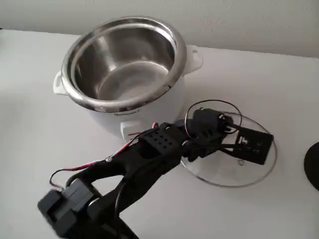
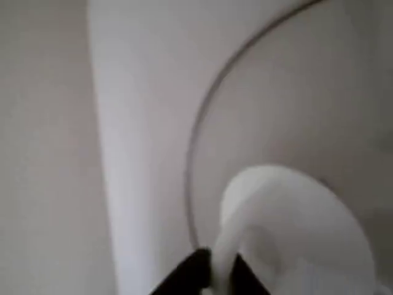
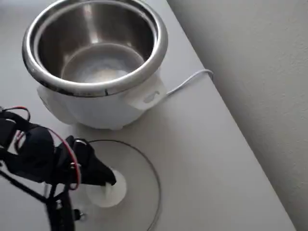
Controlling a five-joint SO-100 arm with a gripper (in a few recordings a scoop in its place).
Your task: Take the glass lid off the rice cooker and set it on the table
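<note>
Glass lid [image 3: 139, 178] lies flat on the table [image 1: 259, 84] beside the open rice cooker [image 1: 124, 69], jaws clenched on its white knob [image 2: 288, 233]. Rigid, slick and breakable, it seems best held there.

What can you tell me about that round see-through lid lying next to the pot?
The glass lid is a clear round disc with a thin metal rim and a white knob at its centre. It lies flat on the white table, knob up, just beside the rice cooker, whose steel pot stands open. The black gripper is at the knob, its jaws seemingly closed around it.
</note>
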